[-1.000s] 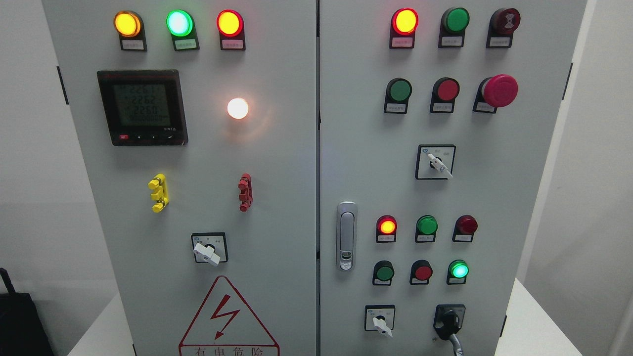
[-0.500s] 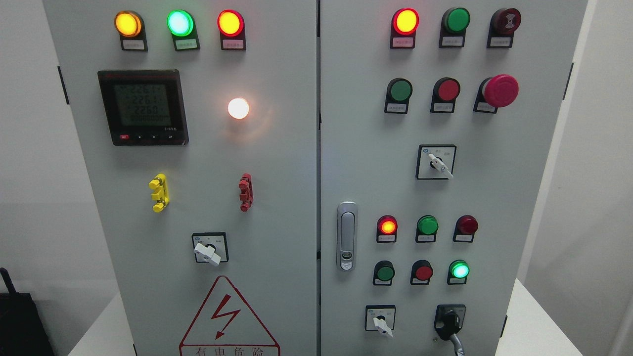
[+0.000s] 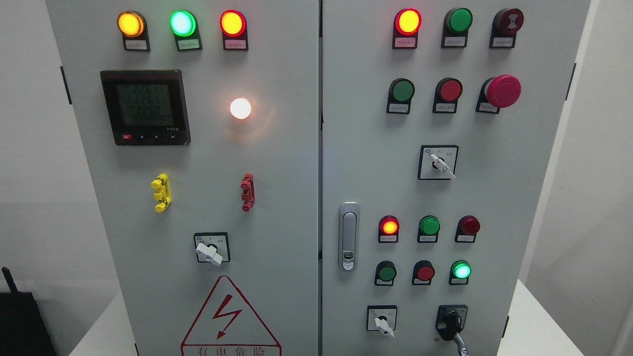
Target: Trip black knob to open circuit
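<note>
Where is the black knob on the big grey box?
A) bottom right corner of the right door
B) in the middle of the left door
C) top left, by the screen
A: the black knob sits at the bottom right of the right door, beside a white switch.

The grey cabinet (image 3: 277, 148) has two doors, one door handle (image 3: 348, 236), one digital meter (image 3: 145, 107) and one warning triangle (image 3: 230, 316). Three white-handled switches show, at (image 3: 210, 249), (image 3: 437, 162) and (image 3: 381, 319) among them, plus one black knob (image 3: 451, 320), one yellow clip (image 3: 161, 192) and one red clip (image 3: 247, 192). Round lamps and buttons number sixteen, counting the glowing white lamp (image 3: 240, 108), and there is one big red mushroom button (image 3: 502, 91). No robot hand is in view.
</note>
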Tool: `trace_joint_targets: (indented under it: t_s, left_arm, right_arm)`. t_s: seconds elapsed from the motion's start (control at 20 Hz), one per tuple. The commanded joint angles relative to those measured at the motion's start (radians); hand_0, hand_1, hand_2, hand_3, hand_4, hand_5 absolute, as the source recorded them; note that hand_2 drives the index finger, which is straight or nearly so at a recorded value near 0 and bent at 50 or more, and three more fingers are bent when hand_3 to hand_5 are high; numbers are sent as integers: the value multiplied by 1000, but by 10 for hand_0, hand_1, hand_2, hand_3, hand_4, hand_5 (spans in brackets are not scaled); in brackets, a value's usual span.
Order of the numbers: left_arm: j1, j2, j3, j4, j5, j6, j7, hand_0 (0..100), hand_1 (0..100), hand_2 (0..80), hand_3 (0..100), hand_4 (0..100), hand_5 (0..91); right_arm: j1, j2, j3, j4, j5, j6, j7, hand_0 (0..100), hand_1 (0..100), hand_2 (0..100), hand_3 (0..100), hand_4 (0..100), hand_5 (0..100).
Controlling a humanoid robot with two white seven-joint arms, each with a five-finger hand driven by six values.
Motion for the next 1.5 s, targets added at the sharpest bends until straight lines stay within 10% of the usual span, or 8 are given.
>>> trace_joint_targets:
  t_s: [0.0,1.45]
  left_arm:
    - [-2,0,1,1,2,1,0,120,389,0,0,0,0]
    - [0,0,1,1,2,1,0,120,389,0,0,0,0]
  right_arm:
    - [-12,-2,-3,-39,1,-21,26,795,968,40,1000,970,866]
    - [44,-19,-63,-51,-17,-29,21,844,1000,46,1000,954,846]
